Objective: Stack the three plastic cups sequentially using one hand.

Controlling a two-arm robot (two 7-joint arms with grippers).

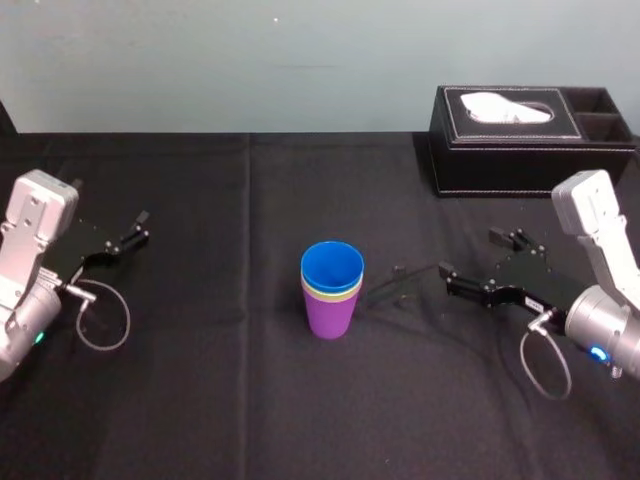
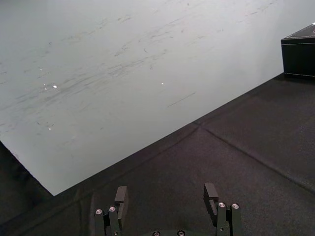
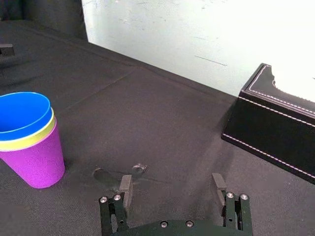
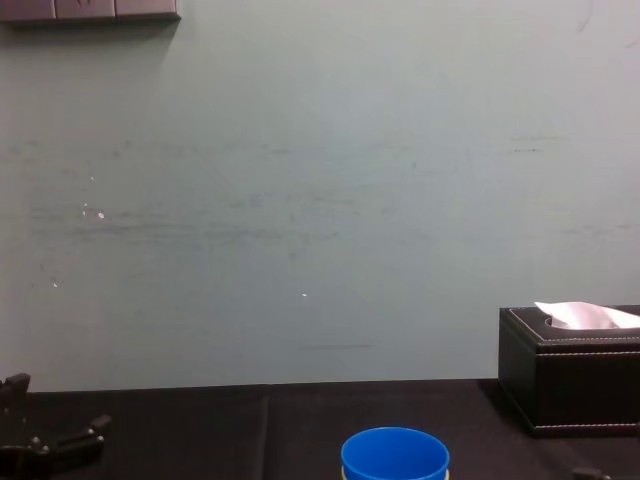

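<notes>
The three plastic cups stand nested in one upright stack at the table's middle: the purple cup point(image 1: 330, 315) outside, the yellow-green cup's rim point(image 1: 331, 294) showing above it, the blue cup point(image 1: 332, 268) innermost. The right wrist view shows the same stack, with purple point(image 3: 34, 164), yellow-green point(image 3: 30, 139) and blue point(image 3: 22, 110). In the chest view the blue rim point(image 4: 394, 455) rises at the bottom edge. My right gripper point(image 1: 470, 253) point(image 3: 172, 184) hovers open and empty a short way to the right of the stack, apart from it. My left gripper point(image 1: 138, 228) point(image 2: 166, 194) rests open at the far left.
A black tissue box point(image 1: 530, 140) point(image 3: 275, 128) point(image 4: 570, 385) sits at the back right, behind the right arm. A black cloth point(image 1: 200, 400) covers the table, and a pale wall runs along its far edge.
</notes>
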